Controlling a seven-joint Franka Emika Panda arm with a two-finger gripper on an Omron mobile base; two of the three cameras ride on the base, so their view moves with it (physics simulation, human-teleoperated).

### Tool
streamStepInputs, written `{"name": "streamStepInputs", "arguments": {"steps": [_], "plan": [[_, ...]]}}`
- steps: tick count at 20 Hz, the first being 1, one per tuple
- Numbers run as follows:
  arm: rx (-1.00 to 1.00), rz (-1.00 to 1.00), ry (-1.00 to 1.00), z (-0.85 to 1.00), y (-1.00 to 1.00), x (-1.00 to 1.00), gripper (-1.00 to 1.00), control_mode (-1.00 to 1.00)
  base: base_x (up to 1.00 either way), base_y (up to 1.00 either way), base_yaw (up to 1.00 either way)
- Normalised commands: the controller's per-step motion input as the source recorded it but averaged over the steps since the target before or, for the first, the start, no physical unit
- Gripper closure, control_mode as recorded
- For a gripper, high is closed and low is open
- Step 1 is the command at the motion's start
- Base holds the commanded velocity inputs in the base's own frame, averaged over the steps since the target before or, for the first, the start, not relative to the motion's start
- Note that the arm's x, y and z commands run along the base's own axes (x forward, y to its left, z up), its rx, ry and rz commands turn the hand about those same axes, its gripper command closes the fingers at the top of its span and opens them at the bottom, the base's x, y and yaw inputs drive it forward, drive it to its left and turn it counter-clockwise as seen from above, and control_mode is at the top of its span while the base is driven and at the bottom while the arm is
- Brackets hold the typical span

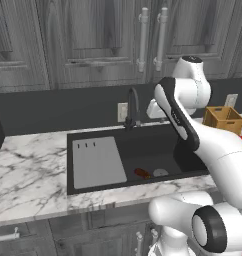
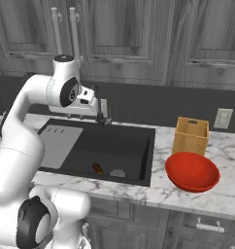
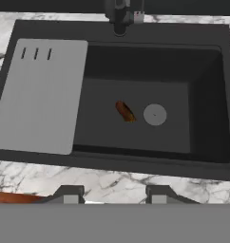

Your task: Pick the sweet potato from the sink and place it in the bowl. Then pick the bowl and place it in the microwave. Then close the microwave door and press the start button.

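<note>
Pincer (image 3: 114, 194) held high above sink, tips spread apart, nothing between them; I read it as open. Table (image 2: 226, 187): marbled white, carries everything. Sink (image 3: 205, 95): black basin, grey drainboard (image 3: 41, 95) on its left, faucet (image 1: 133, 107) at back rim. Bowl (image 2: 192, 171): red, on table right of sink, just before wooden box (image 2: 191, 135). Drain (image 3: 155, 114): round, grey, on basin floor. Sweet potato (image 3: 125, 111): lies on basin floor, just left of drain, apart from pincer.
</note>
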Motion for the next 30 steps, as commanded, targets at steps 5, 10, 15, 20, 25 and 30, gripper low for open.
{"name": "streamStepInputs", "arguments": {"steps": [5,10,15,20,25,30], "plan": [[-0.05,0.0,0.0,-0.05,0.0,-0.03,-1.0,-1.0,0.0,0.0,0.0],[-0.02,0.04,0.06,-0.78,-0.62,-0.01,-1.0,-1.0,0.0,0.0,0.0],[0.0,0.21,0.07,-0.95,-0.12,0.1,-1.0,-1.0,0.0,0.0,0.0],[0.02,0.39,0.06,-0.87,0.0,0.27,-1.0,-1.0,0.0,0.0,0.0],[0.01,0.28,0.09,-0.62,0.01,0.27,-1.0,-1.0,0.0,0.0,0.0],[0.0,0.13,0.08,-0.57,0.14,0.25,-1.0,-1.0,0.0,0.0,0.0]]}}
